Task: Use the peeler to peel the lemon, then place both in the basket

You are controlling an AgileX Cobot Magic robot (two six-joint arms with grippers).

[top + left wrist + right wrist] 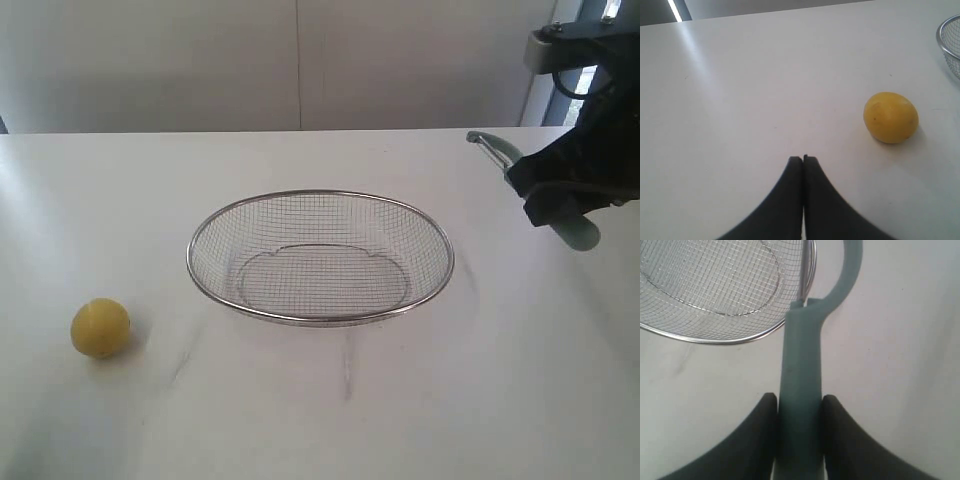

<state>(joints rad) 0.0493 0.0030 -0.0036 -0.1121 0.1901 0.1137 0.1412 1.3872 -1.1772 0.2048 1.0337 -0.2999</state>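
Note:
The yellow lemon (100, 328) lies alone on the white table, front left, well apart from the wire-mesh basket (300, 319) in the middle. In the left wrist view my left gripper (803, 159) is shut and empty, above the table, with the lemon (890, 117) off to one side. The left arm does not show in the exterior view. My right gripper (565, 195) hovers to the right of the basket, shut on the peeler (492, 148). In the right wrist view the teal handle (800, 360) runs between my fingers (799, 400) and its head reaches past the basket's rim (715, 340).
The white table (330, 420) stretches around the basket, and a pale wall stands behind it. A corner of the basket's rim (942, 35) shows in the left wrist view beyond the lemon.

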